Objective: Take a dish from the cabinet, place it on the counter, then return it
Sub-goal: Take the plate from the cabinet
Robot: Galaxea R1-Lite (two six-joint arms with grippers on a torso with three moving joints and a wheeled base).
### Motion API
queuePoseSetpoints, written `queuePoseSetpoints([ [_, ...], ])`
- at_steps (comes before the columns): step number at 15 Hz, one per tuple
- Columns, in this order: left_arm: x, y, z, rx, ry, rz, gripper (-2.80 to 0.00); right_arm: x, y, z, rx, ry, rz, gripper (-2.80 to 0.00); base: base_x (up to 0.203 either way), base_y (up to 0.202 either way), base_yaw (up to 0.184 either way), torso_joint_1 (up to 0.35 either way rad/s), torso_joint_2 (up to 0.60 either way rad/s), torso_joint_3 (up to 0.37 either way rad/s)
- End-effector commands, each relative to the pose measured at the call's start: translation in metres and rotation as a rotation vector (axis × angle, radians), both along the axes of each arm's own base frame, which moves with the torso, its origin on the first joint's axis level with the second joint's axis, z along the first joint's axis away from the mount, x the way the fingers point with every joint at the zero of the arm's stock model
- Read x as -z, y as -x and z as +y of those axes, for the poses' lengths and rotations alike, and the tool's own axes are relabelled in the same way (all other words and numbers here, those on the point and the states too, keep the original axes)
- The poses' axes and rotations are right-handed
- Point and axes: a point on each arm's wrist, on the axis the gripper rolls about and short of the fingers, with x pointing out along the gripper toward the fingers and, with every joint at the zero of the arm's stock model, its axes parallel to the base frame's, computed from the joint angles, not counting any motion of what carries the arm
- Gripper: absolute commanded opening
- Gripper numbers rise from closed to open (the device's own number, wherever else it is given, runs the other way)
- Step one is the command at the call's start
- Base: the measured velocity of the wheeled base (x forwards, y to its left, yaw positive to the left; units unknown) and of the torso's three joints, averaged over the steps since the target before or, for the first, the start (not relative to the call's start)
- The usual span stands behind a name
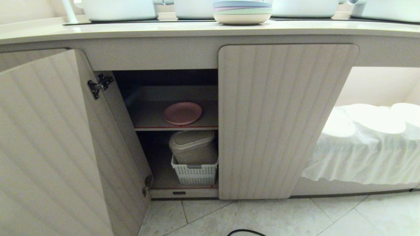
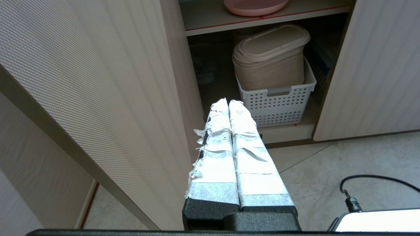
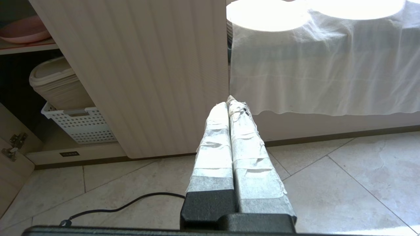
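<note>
The pink dish [image 1: 182, 113] lies flat on the upper grey shelf of the cabinet [image 1: 285, 118], whose left door [image 1: 49, 147] stands swung open and whose right door is closed. The dish's near rim shows in the left wrist view [image 2: 256, 6] and its edge in the right wrist view [image 3: 23, 31]. The cream counter [image 1: 197, 31] runs across above the cabinet. My left gripper [image 2: 228, 102] is shut and empty, low in front of the open compartment, well short of the dish. My right gripper [image 3: 228, 101] is shut and empty before the closed door. Neither arm appears in the head view.
A white perforated basket [image 1: 196, 172] holding a beige lidded container [image 1: 193, 146] fills the lower shelf. A blue-topped stack of pastel plates [image 1: 242, 11] and white pots [image 1: 121, 9] stand on the counter. White cloth [image 1: 367, 144] covers a recess on the right. A black cable [image 3: 124, 205] lies on the tiled floor.
</note>
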Motion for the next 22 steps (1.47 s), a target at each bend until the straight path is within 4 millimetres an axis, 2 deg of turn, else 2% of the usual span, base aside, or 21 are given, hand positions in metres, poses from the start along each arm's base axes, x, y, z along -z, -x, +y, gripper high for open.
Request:
queuePoseSetpoints([
  [1, 0.0001, 0.0000, 0.0000, 0.000, -0.001, 0.000, -2.80, 0.0000, 0.0000, 0.0000, 0.000, 0.000, 0.000, -2.80, 0.000, 0.000, 0.000, 0.000, 0.00, 0.000],
  [22, 0.0001, 0.0000, 0.0000, -0.001, 0.009, 0.001, -2.80, -0.0002, 0.0000, 0.0000, 0.000, 0.000, -0.002, -2.80, 0.000, 0.000, 0.000, 0.000, 0.00, 0.000],
])
